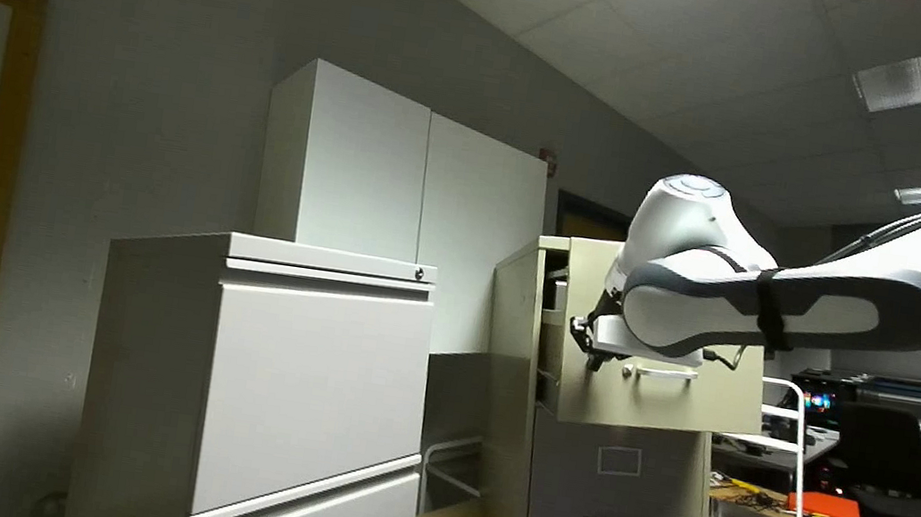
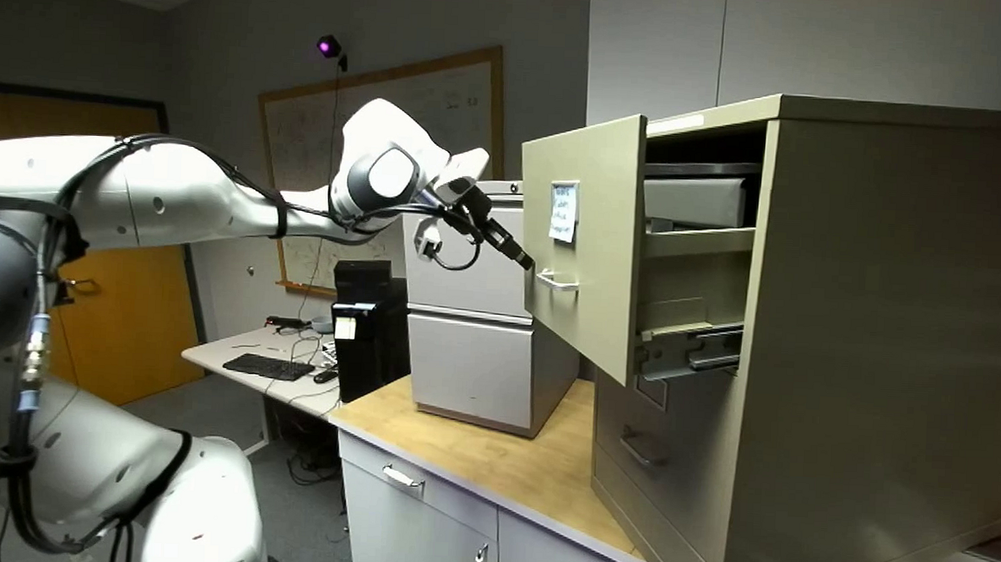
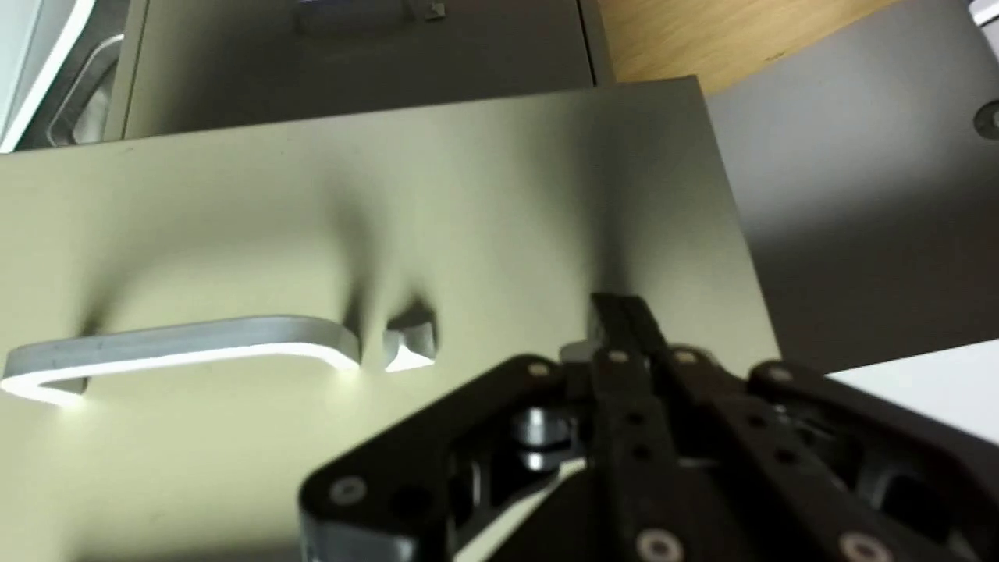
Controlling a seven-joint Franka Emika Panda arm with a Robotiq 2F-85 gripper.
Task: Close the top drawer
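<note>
The top drawer (image 1: 701,405) of the narrow beige cabinet stands pulled out; its front also shows in an exterior view (image 2: 608,235) and in the wrist view (image 3: 484,211). Its metal pull handle (image 3: 187,343) is beside a small square lock knob (image 3: 410,346). A grey box-like thing (image 2: 694,201) shows inside the open drawer. My gripper (image 3: 620,300) is shut and empty, fingertips together. It points at the drawer front between the lock knob and the side edge, near handle height, in both exterior views (image 1: 594,363) (image 2: 525,261). Whether the tips touch the front I cannot tell.
Lower beige drawers (image 1: 616,497) are shut beneath the top drawer. A pale grey cabinet (image 2: 471,364) stands beside it on a wooden counter (image 2: 501,450). White cabinets (image 1: 364,173) hang on the wall. A white metal frame (image 1: 796,468) stands on the other side.
</note>
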